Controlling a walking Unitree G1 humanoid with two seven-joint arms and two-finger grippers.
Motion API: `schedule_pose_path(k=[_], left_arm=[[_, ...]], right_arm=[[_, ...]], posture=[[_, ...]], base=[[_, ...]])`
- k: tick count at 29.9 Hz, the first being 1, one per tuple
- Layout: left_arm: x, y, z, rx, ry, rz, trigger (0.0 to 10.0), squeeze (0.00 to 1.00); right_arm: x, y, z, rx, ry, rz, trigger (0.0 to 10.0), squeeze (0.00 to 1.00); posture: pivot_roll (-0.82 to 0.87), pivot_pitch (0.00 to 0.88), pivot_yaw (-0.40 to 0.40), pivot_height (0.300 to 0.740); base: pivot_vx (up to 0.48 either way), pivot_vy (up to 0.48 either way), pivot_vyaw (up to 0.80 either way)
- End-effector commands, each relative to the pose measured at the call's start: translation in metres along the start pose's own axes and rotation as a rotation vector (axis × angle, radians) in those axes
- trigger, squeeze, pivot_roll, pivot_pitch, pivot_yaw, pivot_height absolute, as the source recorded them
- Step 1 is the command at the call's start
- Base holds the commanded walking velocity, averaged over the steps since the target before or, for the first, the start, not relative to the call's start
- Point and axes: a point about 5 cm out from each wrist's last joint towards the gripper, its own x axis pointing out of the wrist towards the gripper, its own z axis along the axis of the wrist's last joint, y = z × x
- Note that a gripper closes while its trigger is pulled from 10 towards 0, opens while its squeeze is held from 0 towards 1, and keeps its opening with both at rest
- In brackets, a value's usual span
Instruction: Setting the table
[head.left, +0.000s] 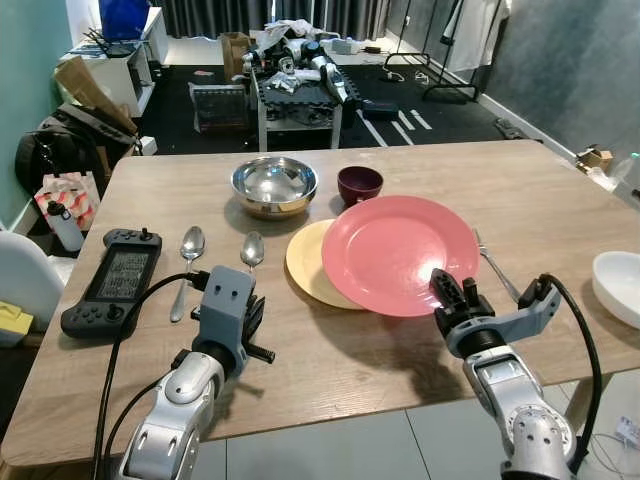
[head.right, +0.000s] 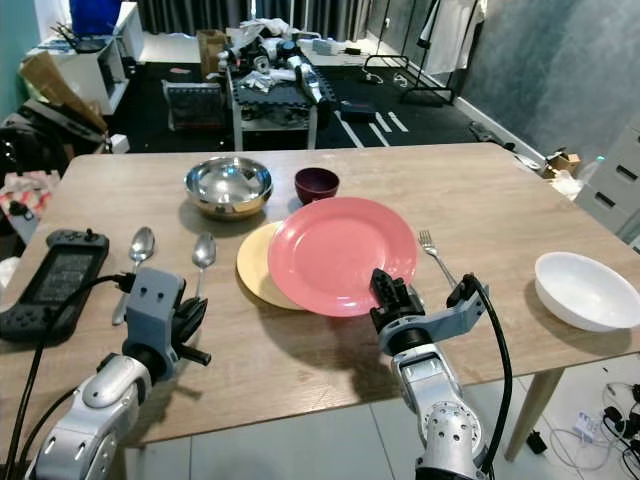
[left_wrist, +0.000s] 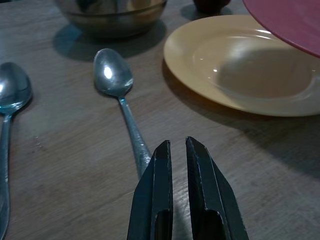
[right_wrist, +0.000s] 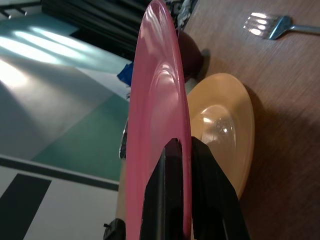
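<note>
My right gripper (head.left: 447, 290) is shut on the near rim of a pink plate (head.left: 398, 252), holding it lifted above the wooden table (head.left: 540, 190) and partly over a yellow plate (head.left: 304, 262). The right wrist view has the pink plate (right_wrist: 155, 125) edge-on between the black fingers, with the yellow plate (right_wrist: 225, 125) below. My left gripper (head.left: 256, 318) hovers shut and holding nothing over the table near the handle end of a spoon (head.left: 252, 248); its wrist view looks along the spoon (left_wrist: 120, 95). A second spoon (head.left: 189, 250) lies to the left, a fork (head.left: 497, 268) to the right.
A steel bowl (head.left: 274, 184) and a small dark red bowl (head.left: 360, 184) stand at the back centre. A handheld game console (head.left: 112, 280) lies at the left edge. A white bowl (head.left: 618, 286) sits at the right edge. A cluttered cart and boxes stand beyond the table.
</note>
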Motion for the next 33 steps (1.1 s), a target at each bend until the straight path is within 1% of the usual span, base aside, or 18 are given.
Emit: schedule_pose_path(k=[1,8,15,26,30,33], left_arm=[[-0.001,-0.001,-0.006,-0.004,0.025,0.0,10.0,0.0],[0.0,-0.001,-0.007,-0.027,0.031,0.01,10.0,0.0],[0.0,-0.001,-0.006,-0.029,0.029,0.009,10.0,0.0],[-0.002,-0.002,-0.008,-0.027,0.037,-0.003,10.0,0.0],[-0.004,-0.002,-0.009,-0.023,0.042,-0.011,10.0,0.0],[-0.006,-0.003,-0.009,-0.02,0.046,-0.016,10.0,0.0]], right_arm=[[-0.003,-0.001,0.0,-0.008,-0.004,0.001,10.0,0.0],[-0.004,-0.003,0.002,-0.011,-0.007,-0.004,10.0,0.0],[-0.004,-0.003,0.002,-0.015,-0.008,-0.004,10.0,0.0],[-0.002,-0.002,-0.007,-0.019,0.01,-0.014,10.0,0.0],[0.0,0.0,-0.017,0.011,0.034,-0.019,10.0,0.0],[0.005,-0.002,-0.028,0.063,0.049,-0.055,10.0,0.0]], posture=[[0.08,0.089,0.042,0.74],[0.07,0.092,0.04,0.74],[0.07,0.092,0.04,0.74],[0.07,0.094,0.04,0.74],[0.09,0.093,0.038,0.74],[0.1,0.097,0.037,0.74]], base=[[0.0,-0.33,0.0],[0.0,0.0,0.0],[0.0,0.0,0.0],[0.0,0.0,0.0],[0.0,0.0,0.0],[0.0,0.0,0.0]])
